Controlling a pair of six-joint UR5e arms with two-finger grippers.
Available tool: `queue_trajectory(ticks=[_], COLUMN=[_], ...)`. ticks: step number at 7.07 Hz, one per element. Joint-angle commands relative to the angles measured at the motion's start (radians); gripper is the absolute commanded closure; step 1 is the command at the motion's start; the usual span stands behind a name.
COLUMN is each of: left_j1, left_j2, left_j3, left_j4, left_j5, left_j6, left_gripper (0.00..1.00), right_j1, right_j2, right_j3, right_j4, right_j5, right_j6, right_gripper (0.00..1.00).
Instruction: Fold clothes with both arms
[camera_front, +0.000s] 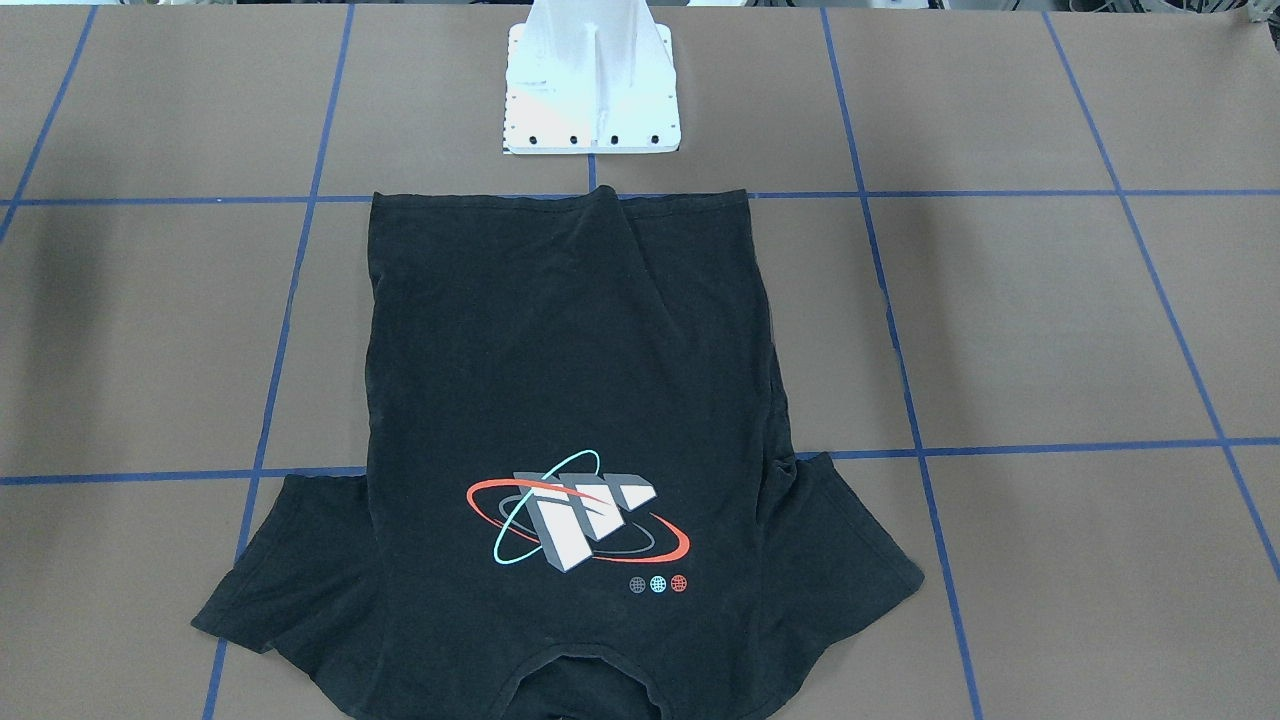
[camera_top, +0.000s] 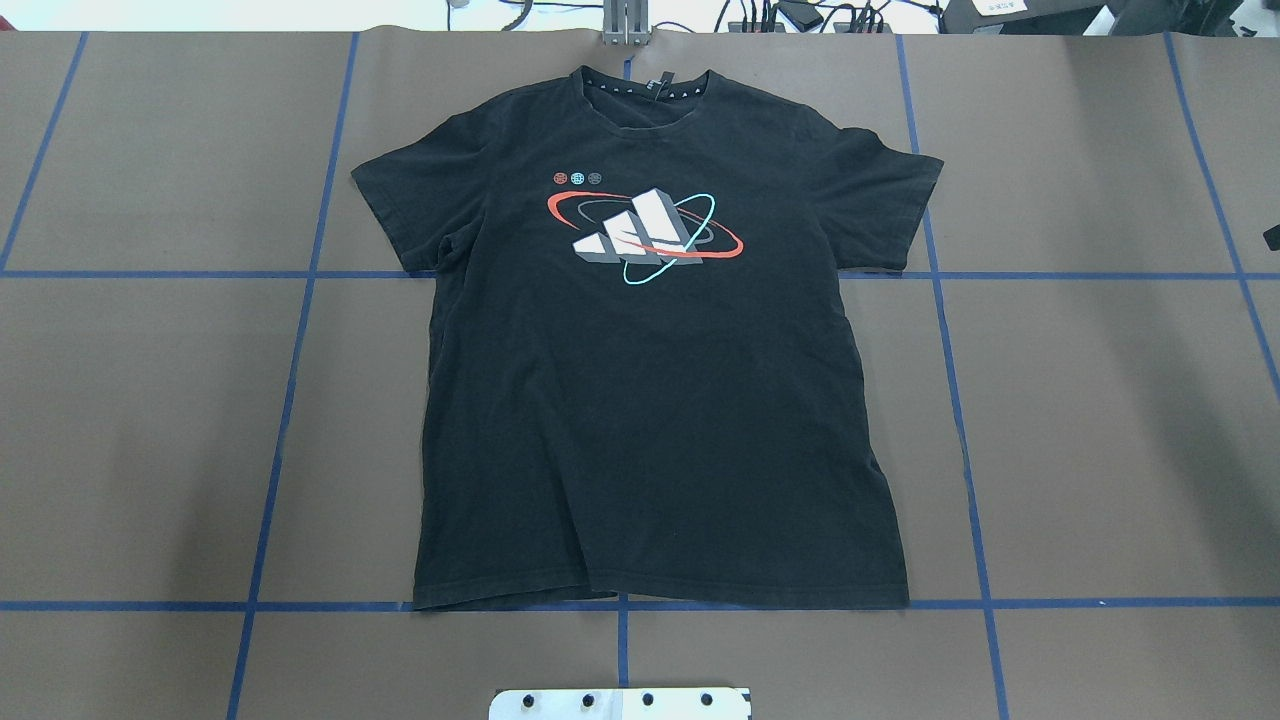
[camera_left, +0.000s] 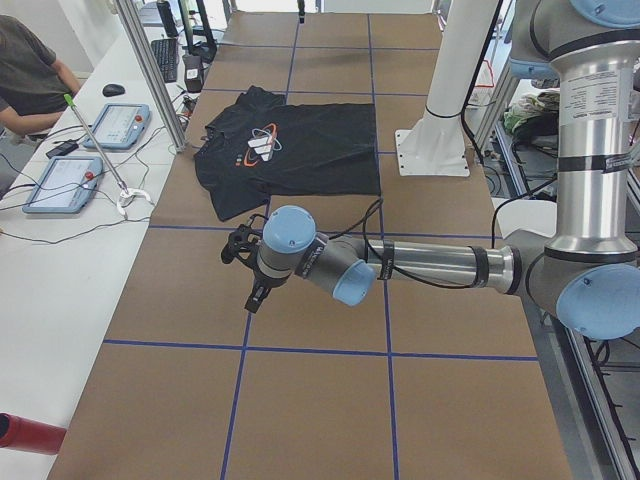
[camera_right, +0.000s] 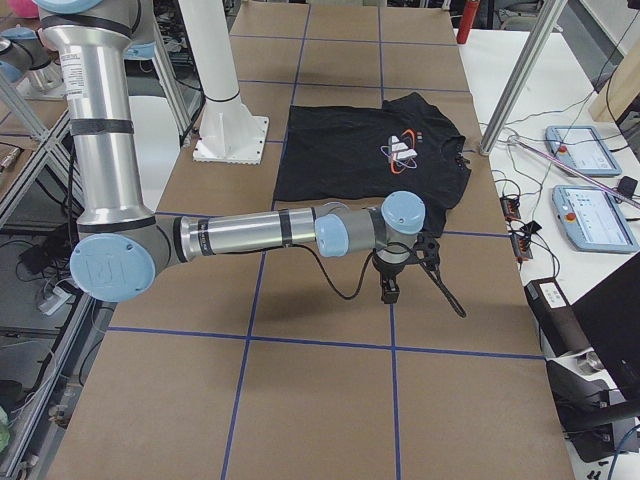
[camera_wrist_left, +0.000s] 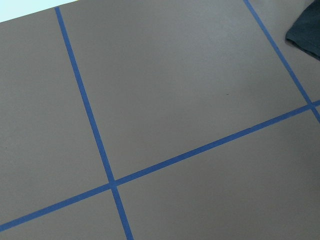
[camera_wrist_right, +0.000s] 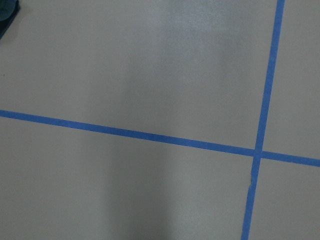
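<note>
The clothes are one black T-shirt lying flat at the table's middle, logo side up. Its collar is at the far edge and its hem points to the pedestal; both sleeves are spread. In the exterior left view my left gripper hangs over bare table, well short of the shirt. My right gripper hovers likewise off the shirt's other side. I cannot tell whether either is open or shut. Each wrist view catches only a shirt corner.
The white pedestal stands just behind the hem. Blue tape lines grid the brown table. In the exterior left view a side bench holds teach pendants, with a seated person and a metal post beside it.
</note>
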Motion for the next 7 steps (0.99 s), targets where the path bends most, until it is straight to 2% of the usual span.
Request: queue_trajectory(ticks=[1, 4, 6, 7], left_j1=[0.0, 0.0, 0.0, 0.001], left_j2=[0.001, 0.001, 0.008, 0.008], left_j3=[0.0, -0.001, -0.008, -0.008], left_j4=[-0.001, 0.001, -0.001, 0.001], left_j5=[0.002, 0.002, 0.003, 0.009], left_j6=[0.002, 0.0, 0.005, 0.003], left_gripper=[0.0, 0.0, 0.0, 0.0], right_j1=[0.0, 0.0, -0.041, -0.069], right_j2=[-0.008, -0.004, 0.021, 0.072], right_j3=[-0.001, 0.001, -0.002, -0.022], right_j4=[0.023, 0.023, 0.025, 0.023], right_j5=[0.0, 0.001, -0.002, -0.002], right_j6=[-0.003, 0.002, 0.012, 0.07], right_gripper=[0.0, 0.0, 0.0, 0.0])
